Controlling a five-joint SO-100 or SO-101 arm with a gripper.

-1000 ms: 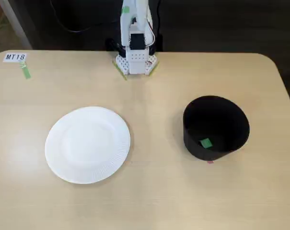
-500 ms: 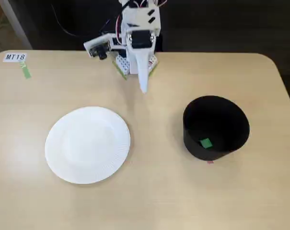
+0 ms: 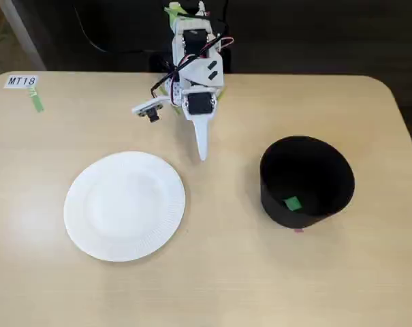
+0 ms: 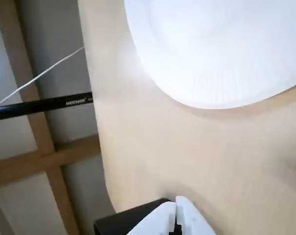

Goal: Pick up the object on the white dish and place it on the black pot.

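The small green cube (image 3: 292,203) lies inside the black pot (image 3: 306,182) at the right of the fixed view, on its dark floor. The white dish (image 3: 124,205) sits empty at the left centre of the table; it also shows in the wrist view (image 4: 221,49) at the top right. My gripper (image 3: 203,155) is folded back near the arm's base at the far edge, its white fingers pointing forward and down and closed together, holding nothing. In the wrist view the closed fingertips (image 4: 176,215) show at the bottom edge. The pot is partly in the wrist view.
A white "MT18" label (image 3: 22,81) and a green tape strip (image 3: 36,101) lie at the far left corner. The table's edge (image 4: 96,142) and a black rod (image 4: 40,104) beyond it show in the wrist view. A small pink mark (image 3: 298,230) sits by the pot's base.
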